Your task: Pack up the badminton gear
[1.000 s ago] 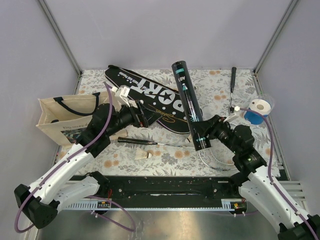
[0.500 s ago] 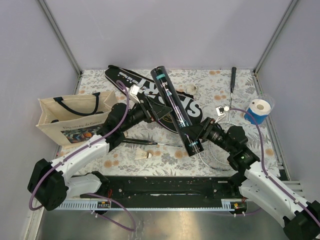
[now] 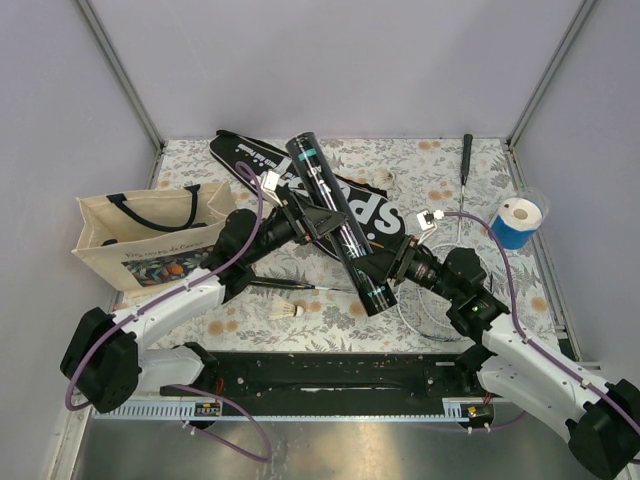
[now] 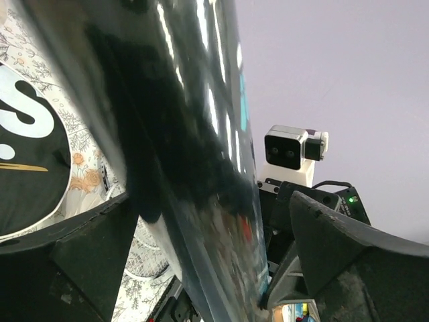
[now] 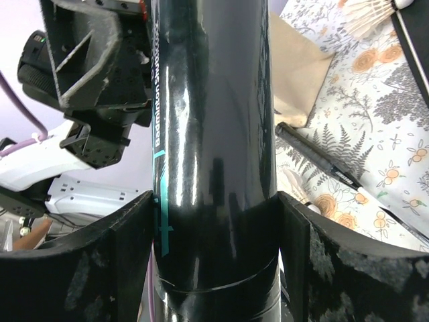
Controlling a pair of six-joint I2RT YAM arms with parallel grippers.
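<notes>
Floral table (image 3: pixel 420 165): we note the tube (image 3: pixel 312 170) has swung toward 11 o'clock over the cover (image 3: pixel 245 155). Right gripper (image 3: pixel 372 270) is clamped on its base. Left gripper (image 3: pixel 320 221) newly straddles it, jaws apart; handover looks likely.

Robot lab test cell, plain grey walls (image 3: pixel 330 60), aluminium corner posts (image 3: pixel 117 70), floral-covered table (image 3: pixel 420 165), metal mounting rail (image 3: pixel 330 406)

Glossy smooth black tube (image 5: pixel 214 134) between scuffed matt black plastic fingers (image 5: pixel 74 268) of the right pincer (image 5: pixel 216 228), floral printed cloth surface (image 5: pixel 362 87) beyond it, matt beige fabric tote (image 3: pixel 150 250)
</notes>
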